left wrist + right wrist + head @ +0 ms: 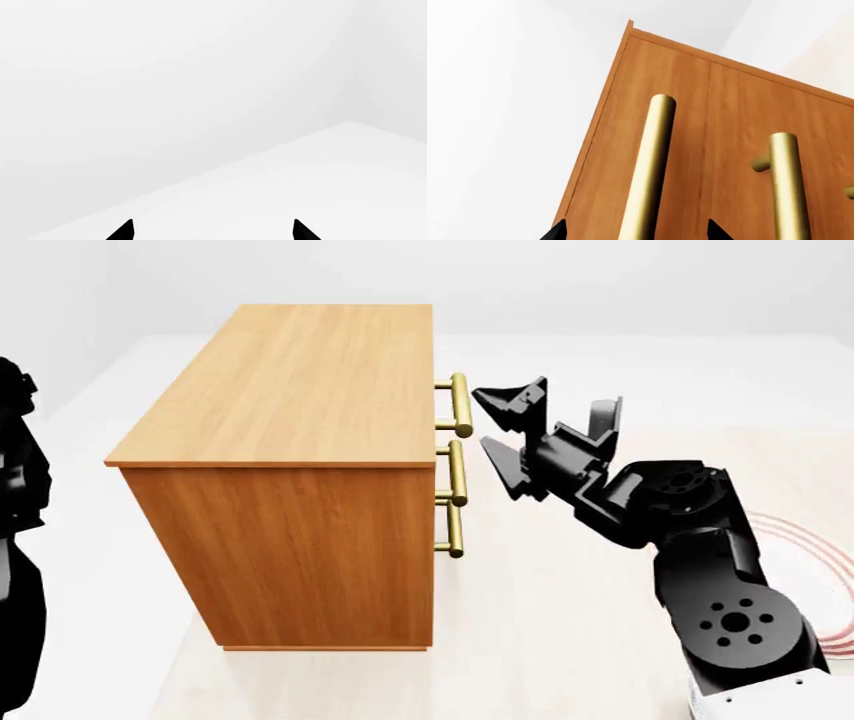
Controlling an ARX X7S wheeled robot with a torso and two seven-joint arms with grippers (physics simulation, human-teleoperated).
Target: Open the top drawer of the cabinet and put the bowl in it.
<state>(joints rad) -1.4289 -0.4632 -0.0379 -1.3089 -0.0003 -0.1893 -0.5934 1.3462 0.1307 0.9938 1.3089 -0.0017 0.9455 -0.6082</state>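
1. Sat the cabinet (300, 480) big and orange-brown left of the middle of the head view, on a white floor (534, 640), all three drawers shut flush.
2. Stuck out three brass bar handles from its front, one below another; top drawer (694, 100) being the uppermost, with its handle (461, 405) nearest the cabinet's top edge.
3. Hung the right gripper (501, 435) just beside that handle, fingers spread wide, not touching anything as far as could be told.
4. Showed the top handle (650, 170) running right between the two black fingertips (557, 232) in the right wrist view, second handle (787, 185) off to one side.
5. Showed the left gripper (213, 231) in its wrist view as two tips well apart, open, pointed at bare white floor and wall.
6. Peeked a red-ringed plate (814, 580) from behind the right arm, partly hidden.
7. Couldn't spot the bowl in any view.
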